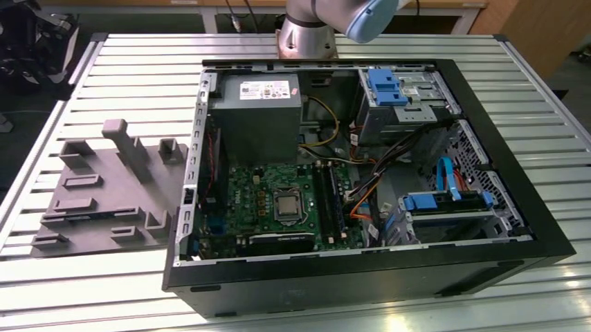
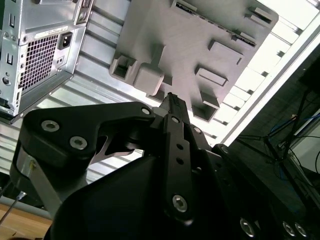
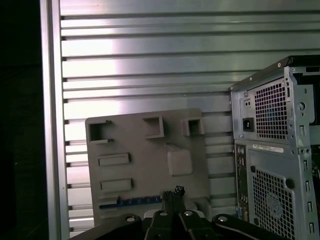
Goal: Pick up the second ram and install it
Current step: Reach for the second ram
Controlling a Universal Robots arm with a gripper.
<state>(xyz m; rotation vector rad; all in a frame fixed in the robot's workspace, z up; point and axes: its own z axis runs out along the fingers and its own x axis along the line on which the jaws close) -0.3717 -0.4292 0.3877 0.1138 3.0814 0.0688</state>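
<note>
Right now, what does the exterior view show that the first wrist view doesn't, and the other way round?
Exterior view but not first wrist view: the open inside of the computer case, with the green board, grey power supply and blue drive brackets. First wrist view but not exterior view: the hand pointing toward the grey block, a thin blue strip on that block, and the case's perforated rear panel. Both: the grey block with upright posts, the case and the slatted table.

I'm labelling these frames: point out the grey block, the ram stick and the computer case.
grey block [image 1: 111, 190], exterior view, flat base.
ram stick [image 3: 131, 202], first wrist view, mid-length.
computer case [image 1: 369, 277], exterior view, black side wall.
</note>
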